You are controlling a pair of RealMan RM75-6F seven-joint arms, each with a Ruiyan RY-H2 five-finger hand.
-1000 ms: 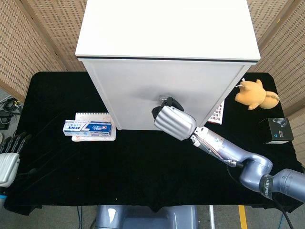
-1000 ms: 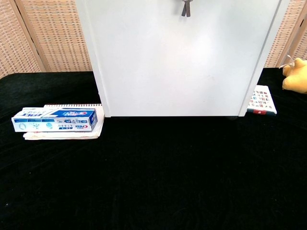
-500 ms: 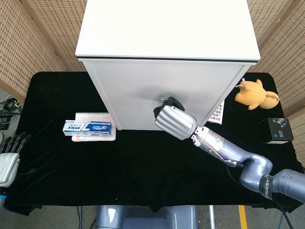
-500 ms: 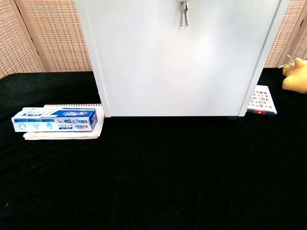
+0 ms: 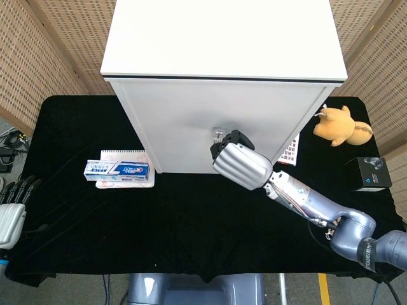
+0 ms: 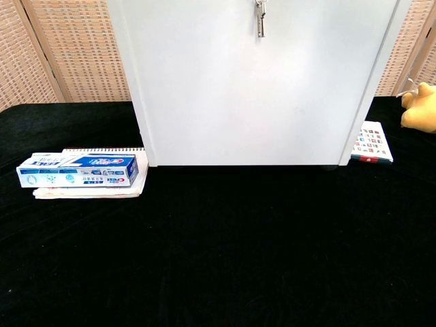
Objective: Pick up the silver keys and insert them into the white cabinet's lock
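Keys (image 6: 261,20) are hanging off the cabinet (image 6: 272,102) front, right up at the top edge of the chest view, so it looks to me like one of them is already sitting in the lock (image 5: 218,132). From the head camera you only get a small silver bit at the lock, just left of your right hand (image 5: 241,165).

That hand is right beside the lock with its back to the camera and its dark fingers (image 5: 230,138) up by the door. Can't tell if it's pinching the key or has let go, the fingers are hidden behind the shell. So pick-up looks done and insertion looks done or nearly so; what's left is probably just letting go and pulling away.

Room-wise you're fine straight back toward you, lots of bare black table (image 6: 225,252) there. To the right you've got the small booklet (image 5: 291,151) by the cabinet corner, then the plush (image 5: 340,126) and a black box (image 5: 370,173). Toothpaste (image 5: 118,169) is well off to the left. Your left hand (image 5: 11,213) is parked at the table's far left edge with its fingers apart, holding nothing.
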